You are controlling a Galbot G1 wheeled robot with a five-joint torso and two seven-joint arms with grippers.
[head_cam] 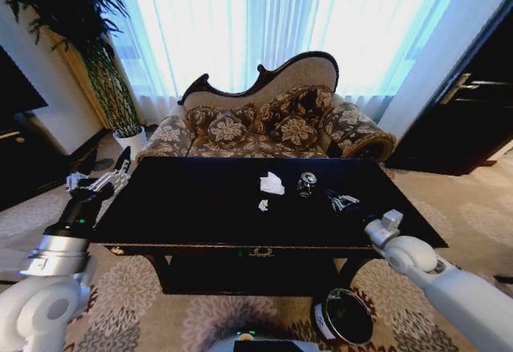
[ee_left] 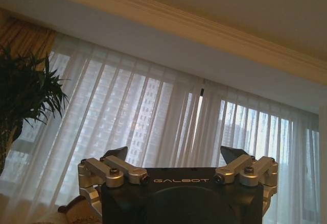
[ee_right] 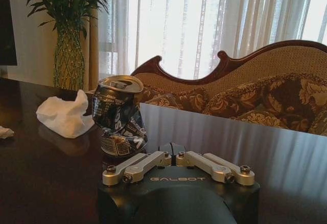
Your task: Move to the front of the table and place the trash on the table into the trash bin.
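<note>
Three pieces of trash lie on the black counter (head_cam: 200, 208) in front of me: a crumpled white tissue (head_cam: 272, 183) near the middle, a tiny paper scrap (head_cam: 263, 205) just beside it toward six o'clock, and a crushed dark can (head_cam: 306, 184) at three o'clock from the tissue. The glinting thing near the can toward four o'clock is my own right gripper. I judge the drive to the counter done and the clearing not yet begun, since the litter sits on top and the trash bin (head_cam: 346, 317) stands on the carpet at my five o'clock, below the counter's near edge.

My right gripper (ee_right: 171, 149) rests low on the counter with its fingers together, holding nothing, the can (ee_right: 119, 116) standing just beyond it and the tissue (ee_right: 65, 114) past that. My left gripper (ee_left: 173, 158) is raised beside the counter's nine o'clock end, fingers apart and empty, pointing up at the curtains (ee_left: 153, 132).
</note>
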